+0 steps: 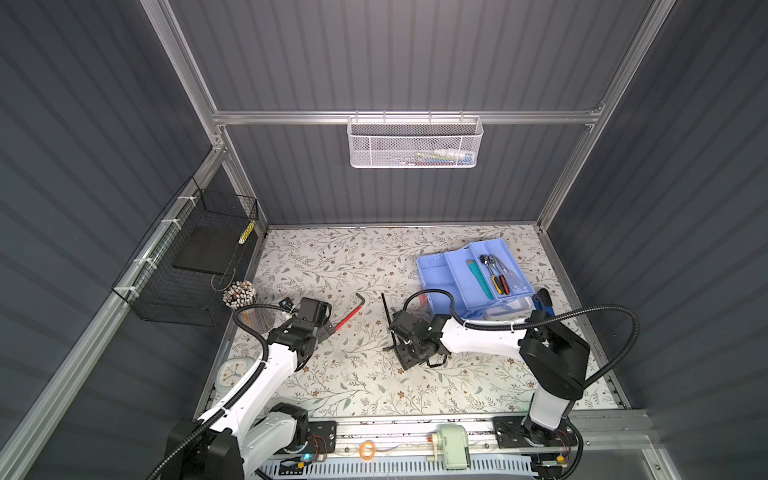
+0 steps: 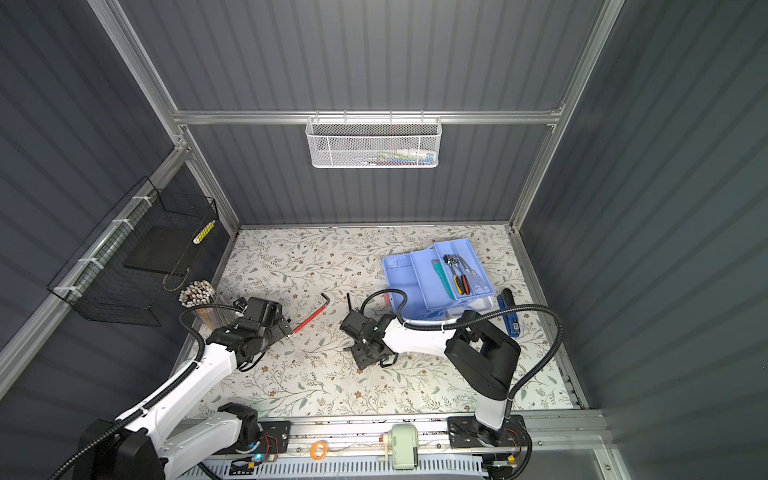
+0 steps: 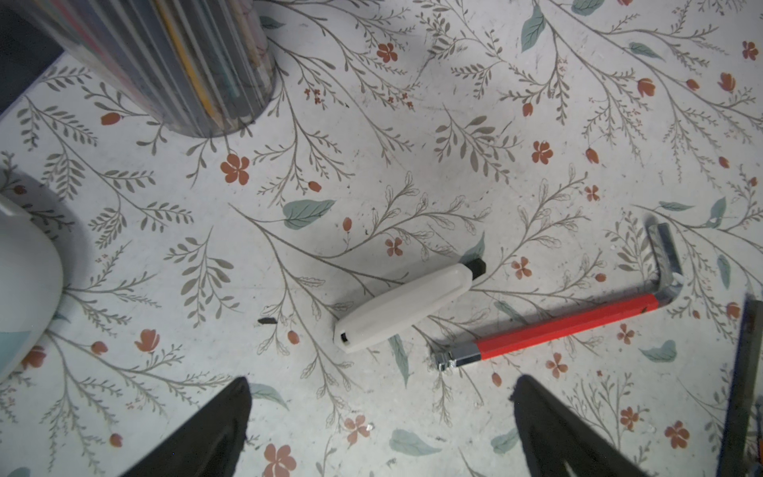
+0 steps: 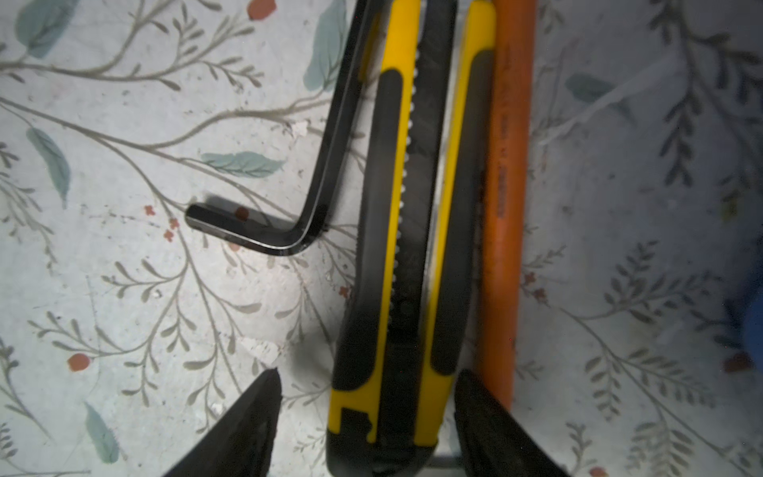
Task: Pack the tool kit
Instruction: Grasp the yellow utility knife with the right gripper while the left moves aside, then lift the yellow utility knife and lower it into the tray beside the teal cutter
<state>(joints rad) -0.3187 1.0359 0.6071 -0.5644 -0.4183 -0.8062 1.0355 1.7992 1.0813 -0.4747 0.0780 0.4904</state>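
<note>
The tool kit's light blue base [image 1: 434, 272] sits at the back right in both top views, its tray [image 1: 511, 249] holding a teal utility knife [image 1: 478, 274] and several other small tools. My right gripper [image 4: 367, 371] points down left of the tool kit [image 2: 401, 274]. Its jaws straddle a yellow-and-black utility knife [image 4: 396, 206], with a gap at one finger [image 4: 256, 413]. A black hex key [image 4: 326, 165] and an orange rod [image 4: 505, 165] lie along either side of it. My left gripper [image 3: 382, 380] hangs open and empty just short of a red-sleeved hex key [image 3: 565, 326] and a white plastic piece [image 3: 406, 307].
A clear cup of pencils [image 1: 245, 305] and a round clock [image 1: 232, 374] stand by the left edge. A black wire basket [image 1: 195, 257] hangs on the left wall, a white mesh basket [image 1: 415, 141] on the back rail. A blue tool [image 1: 544, 301] lies right of the kit.
</note>
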